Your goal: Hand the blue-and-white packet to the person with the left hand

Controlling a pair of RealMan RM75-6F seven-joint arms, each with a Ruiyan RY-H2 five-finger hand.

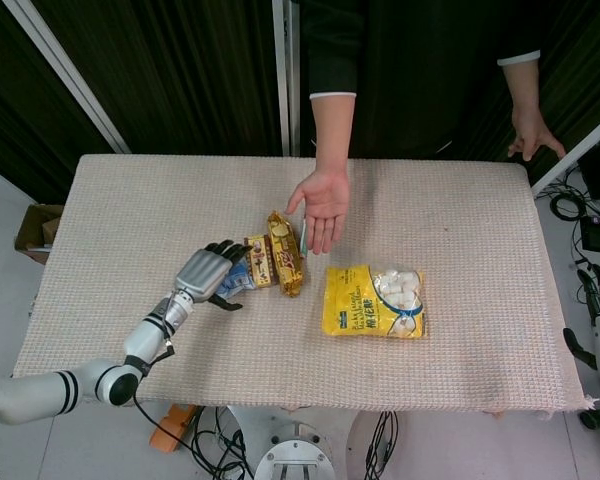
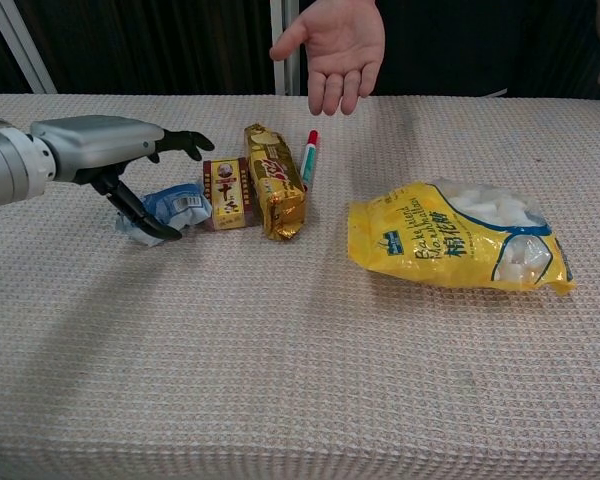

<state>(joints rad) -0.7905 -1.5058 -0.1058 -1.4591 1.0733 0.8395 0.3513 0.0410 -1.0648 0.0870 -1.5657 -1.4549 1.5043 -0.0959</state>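
Observation:
The blue-and-white packet (image 2: 172, 207) lies crumpled on the woven tablecloth, left of a small yellow-brown box; the head view shows the packet (image 1: 238, 283) half covered. My left hand (image 2: 120, 152) hovers low over it. Its fingers (image 2: 185, 141) reach out above the packet and its thumb (image 2: 148, 225) curves round the packet's near side, touching it. The fingers are apart and not closed on it. In the head view the left hand (image 1: 206, 272) is left of the snack row. The person's hand (image 1: 325, 205) waits palm up beyond the snacks. My right hand (image 1: 599, 296) hangs off the table's right side, fingers apart.
Right of the packet lie a small yellow-brown box (image 2: 227, 193), a gold bar (image 2: 276, 182) and a red-and-green pen (image 2: 309, 156). A yellow bag of white sweets (image 2: 458, 238) sits further right. The person's other hand (image 1: 532, 130) rests at the far right table corner.

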